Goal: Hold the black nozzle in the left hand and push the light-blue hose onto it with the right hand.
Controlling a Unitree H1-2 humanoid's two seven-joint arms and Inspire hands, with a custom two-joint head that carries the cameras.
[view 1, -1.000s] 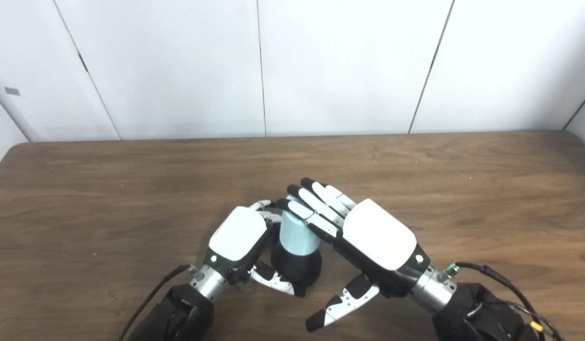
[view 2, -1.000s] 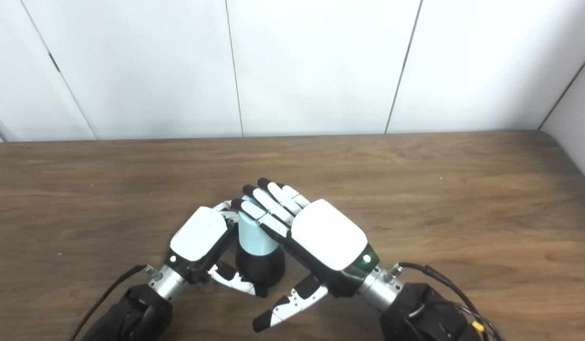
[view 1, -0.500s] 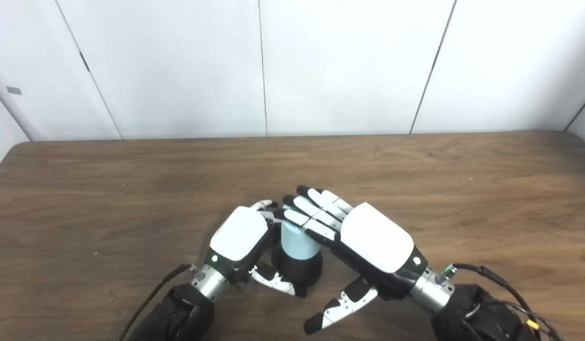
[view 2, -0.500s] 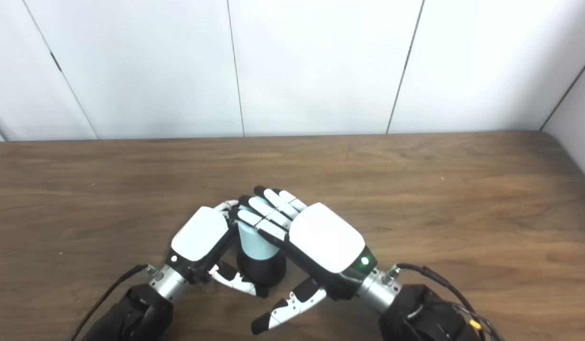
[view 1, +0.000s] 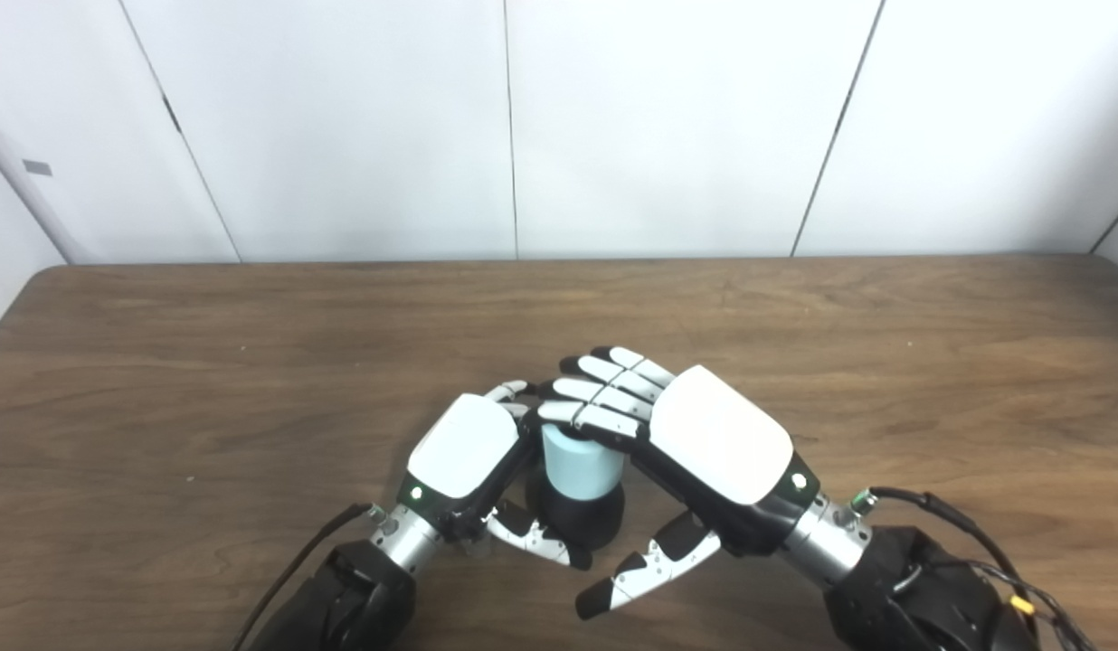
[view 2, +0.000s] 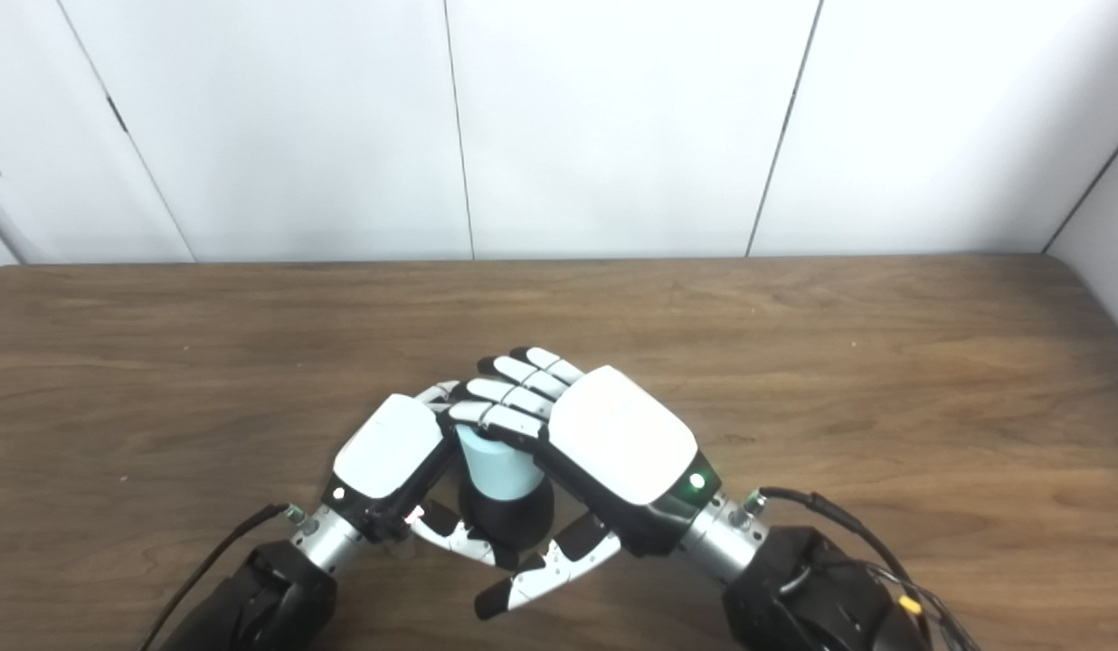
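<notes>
Curling lower, right hand [view 1: 717, 434] fingers [view 1: 595, 407] cap light-blue hose [view 1: 582, 452]; left hand [view 1: 464, 448] grips black nozzle [view 1: 582, 520].

We see a pale-blue cylindrical hose [view 1: 581, 452] above a glossy black rounded nozzle [view 1: 582, 520], white-backed hands with black fingertips, and a brown wood-grain bench [view 1: 885, 362].

Brown wood-grain table [view 1: 251, 325]. Black nozzle [view 1: 577, 520] stands on it near the front edge, between my hands.
</notes>
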